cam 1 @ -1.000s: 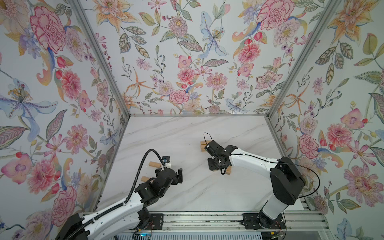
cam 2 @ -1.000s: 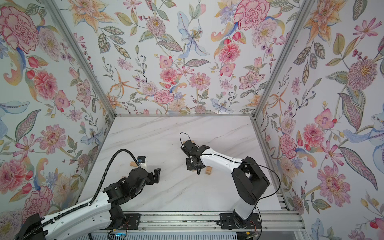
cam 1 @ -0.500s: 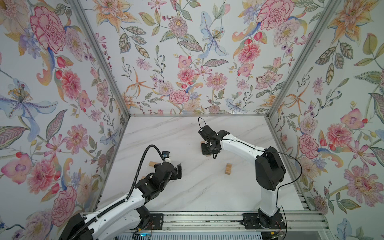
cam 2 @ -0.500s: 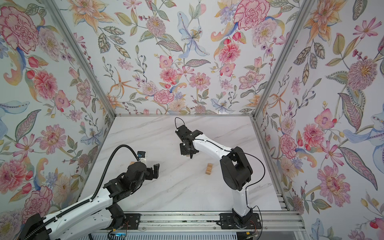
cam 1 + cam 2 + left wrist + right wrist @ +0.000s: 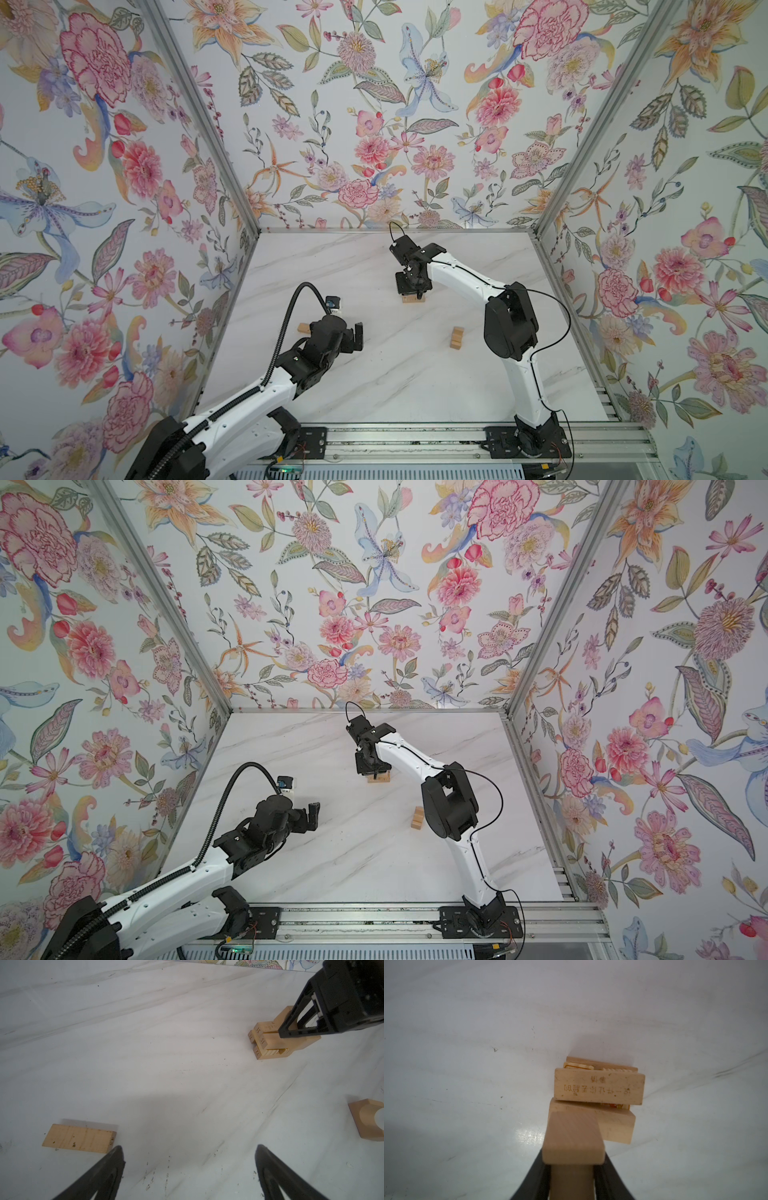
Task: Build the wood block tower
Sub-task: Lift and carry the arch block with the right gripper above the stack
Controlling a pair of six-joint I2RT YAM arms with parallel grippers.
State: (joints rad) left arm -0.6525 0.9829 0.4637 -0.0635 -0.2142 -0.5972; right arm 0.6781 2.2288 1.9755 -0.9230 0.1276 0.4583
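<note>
The tower [image 5: 412, 298] stands in the back half of the counter [image 5: 386, 386], about midway between its side edges and directly under the right tool [image 5: 410, 286]. That tool is clamped on a plain bar [image 5: 573, 1138], whose long axis runs crosswise to the engraved top block [image 5: 599, 1086]. The left tool [image 5: 189, 1153], spread wide and empty, hangs well apart left of the middle, beside a flat block [image 5: 79, 1139].

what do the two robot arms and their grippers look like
Both are white-shelled with black joints. The left arm carries a thick ribbed black hose; the right arm a thin black cable. The left gripper and right gripper have black tapered fingers.
</note>
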